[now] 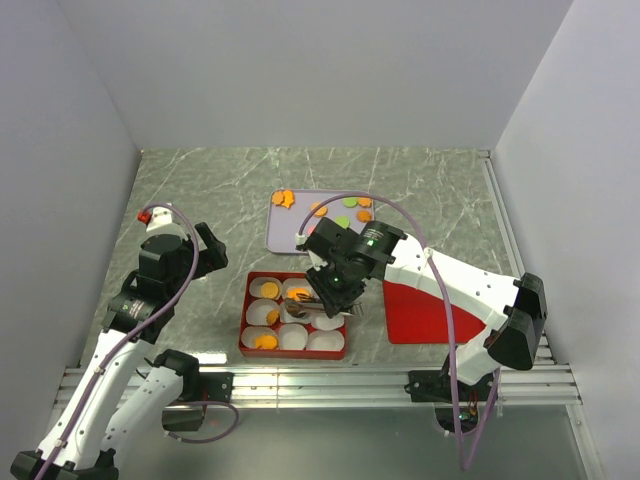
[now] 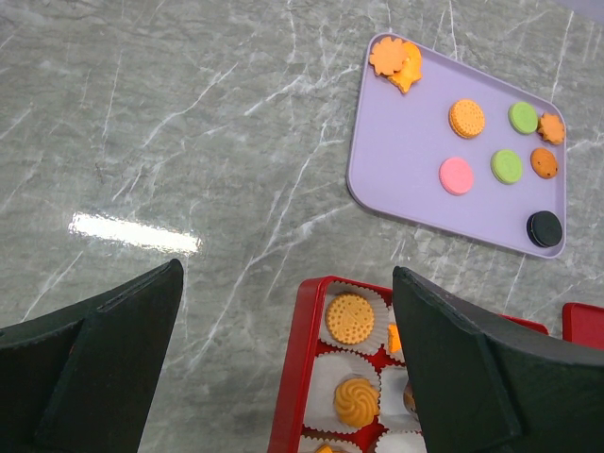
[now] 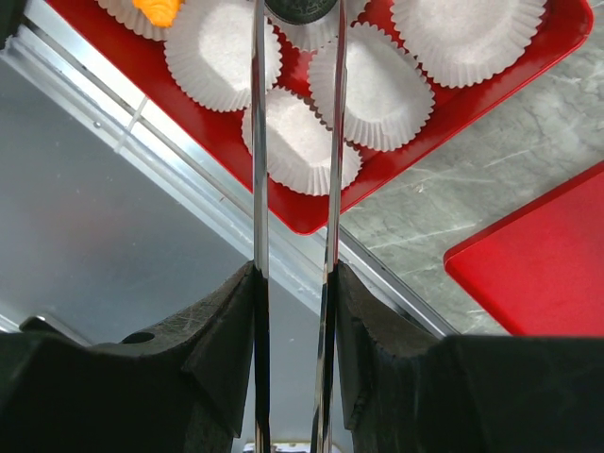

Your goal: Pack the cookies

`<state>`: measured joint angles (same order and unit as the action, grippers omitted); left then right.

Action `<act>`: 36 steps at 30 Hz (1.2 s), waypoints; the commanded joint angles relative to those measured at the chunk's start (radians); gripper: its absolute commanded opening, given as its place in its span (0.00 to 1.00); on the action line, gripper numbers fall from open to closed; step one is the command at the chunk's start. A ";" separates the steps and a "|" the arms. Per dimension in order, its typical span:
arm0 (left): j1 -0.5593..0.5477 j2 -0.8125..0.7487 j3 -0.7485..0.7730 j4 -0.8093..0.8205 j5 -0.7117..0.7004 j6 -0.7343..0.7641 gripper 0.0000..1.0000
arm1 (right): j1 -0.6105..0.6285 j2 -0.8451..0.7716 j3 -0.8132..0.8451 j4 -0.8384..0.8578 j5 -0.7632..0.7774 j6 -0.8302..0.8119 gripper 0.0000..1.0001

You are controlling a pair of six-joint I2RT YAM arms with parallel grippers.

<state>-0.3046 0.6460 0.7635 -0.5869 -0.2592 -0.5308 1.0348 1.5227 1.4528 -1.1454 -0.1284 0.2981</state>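
Observation:
Loose cookies lie on a purple tray [image 1: 285, 232]: orange [image 2: 466, 118], green [image 2: 507, 166], pink [image 2: 456, 176], black [image 2: 544, 228]. A red box [image 1: 246, 330] holds white paper cups, some with orange cookies [image 2: 350, 318]. My right gripper [image 1: 335, 285] is shut on metal tongs [image 3: 257, 142]; their tips hold a dark cookie [image 3: 300, 9] over a cup in the box's middle. In the right wrist view the right gripper [image 3: 293, 274] clamps both blades. My left gripper [image 2: 288, 274] is open and empty, above the table left of the box; it shows in the top view too [image 1: 205, 250].
A red lid [image 1: 420, 310] lies flat right of the box, also in the right wrist view [image 3: 538, 255]. A metal rail [image 1: 320, 378] runs along the table's near edge. White walls close in the left, back and right sides.

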 commanded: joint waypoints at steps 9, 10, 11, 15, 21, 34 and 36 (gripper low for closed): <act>0.004 0.001 0.011 0.039 0.011 0.025 0.98 | 0.005 -0.016 0.058 0.021 0.023 0.007 0.46; 0.004 0.000 0.010 0.039 0.011 0.025 0.98 | 0.005 -0.019 0.058 0.022 0.019 0.006 0.47; 0.004 0.000 0.010 0.039 0.011 0.025 0.98 | 0.007 -0.021 0.060 0.024 0.018 0.006 0.47; 0.004 0.000 0.010 0.039 0.011 0.025 0.98 | 0.007 -0.019 0.064 0.023 0.015 0.004 0.49; 0.004 0.000 0.011 0.039 0.009 0.025 0.98 | 0.007 -0.015 0.080 0.019 0.010 0.003 0.49; 0.004 -0.003 0.010 0.041 0.008 0.025 0.98 | 0.002 -0.016 0.127 0.013 0.032 0.018 0.52; 0.004 -0.003 0.010 0.039 0.008 0.023 0.98 | -0.007 -0.007 0.167 0.006 0.035 0.022 0.52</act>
<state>-0.3042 0.6460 0.7635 -0.5869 -0.2588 -0.5304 1.0340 1.5242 1.5257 -1.1492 -0.1154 0.3054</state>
